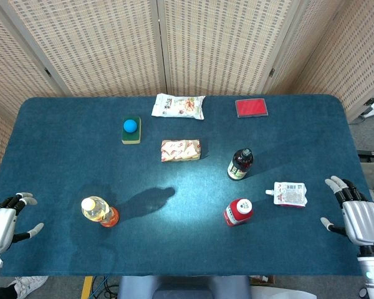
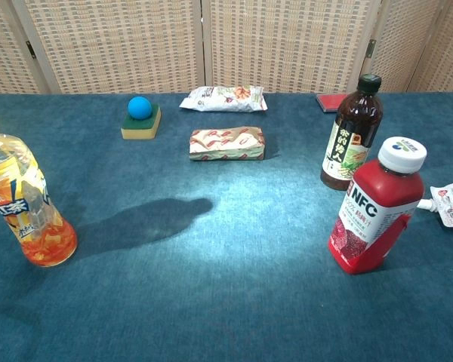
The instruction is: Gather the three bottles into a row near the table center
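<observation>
Three bottles are standing upright and apart on the dark teal felt-covered table [image 1: 62, 124]. Taking the flat red-and-white wrapped snack bar [image 1: 181, 150] as landmark: the clear plastic bottle of orange-yellow tea [image 1: 98, 210] is sitting well to its near left, the dark brown glass-look bottle with a black cap [image 1: 240, 164] is standing to its right, and the squat red juice bottle with a white cap [image 1: 238, 212] is sitting to its near right, just nearer than the dark one.

The left hand [image 1: 5, 223] is hovering at the near-left table edge, fingers spread, holding nothing; the right hand [image 1: 355, 215] is waiting at the near-right edge, likewise splayed and empty.

The bottles are tall and narrow, so a sideways nudge high up is likely to be tipping one over. The two right-hand bottles are standing close, so reaching for one risks knocking the other. The white spouted pouch [image 1: 290, 194], lying right of the red bottle, is sitting in the right hand's path and could be dragged along.
</observation>
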`<move>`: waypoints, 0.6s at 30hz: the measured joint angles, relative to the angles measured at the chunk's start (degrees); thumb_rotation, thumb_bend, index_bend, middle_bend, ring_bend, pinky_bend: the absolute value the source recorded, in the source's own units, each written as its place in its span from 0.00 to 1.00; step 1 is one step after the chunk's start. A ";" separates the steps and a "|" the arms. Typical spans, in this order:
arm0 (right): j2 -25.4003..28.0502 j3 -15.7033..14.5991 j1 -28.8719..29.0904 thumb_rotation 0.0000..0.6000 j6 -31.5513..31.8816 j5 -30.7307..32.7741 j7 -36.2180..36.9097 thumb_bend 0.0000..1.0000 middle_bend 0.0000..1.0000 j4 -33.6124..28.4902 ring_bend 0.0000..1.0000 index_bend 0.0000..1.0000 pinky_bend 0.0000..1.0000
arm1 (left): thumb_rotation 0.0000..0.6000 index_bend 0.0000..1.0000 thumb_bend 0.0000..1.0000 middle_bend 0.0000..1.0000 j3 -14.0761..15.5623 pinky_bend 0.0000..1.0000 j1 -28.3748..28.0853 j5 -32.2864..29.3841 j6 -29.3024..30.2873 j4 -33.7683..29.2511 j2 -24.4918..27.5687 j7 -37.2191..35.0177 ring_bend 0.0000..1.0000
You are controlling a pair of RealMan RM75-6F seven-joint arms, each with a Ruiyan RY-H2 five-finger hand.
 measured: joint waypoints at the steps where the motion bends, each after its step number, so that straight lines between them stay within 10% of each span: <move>1: 0.00 0.03 0.04 1.00 0.04 -0.11 0.05 0.19 0.15 -0.04 0.11 0.17 0.36 | 1.00 0.41 0.06 0.32 0.07 0.54 0.01 0.04 -0.02 -0.08 0.07 0.01 0.34; 18: -1.06 -0.03 0.97 1.00 -0.14 -1.93 1.37 0.21 0.17 1.03 0.12 0.18 0.36 | 1.00 0.41 0.06 0.32 0.92 0.54 0.72 1.31 1.00 -1.12 0.56 0.27 0.34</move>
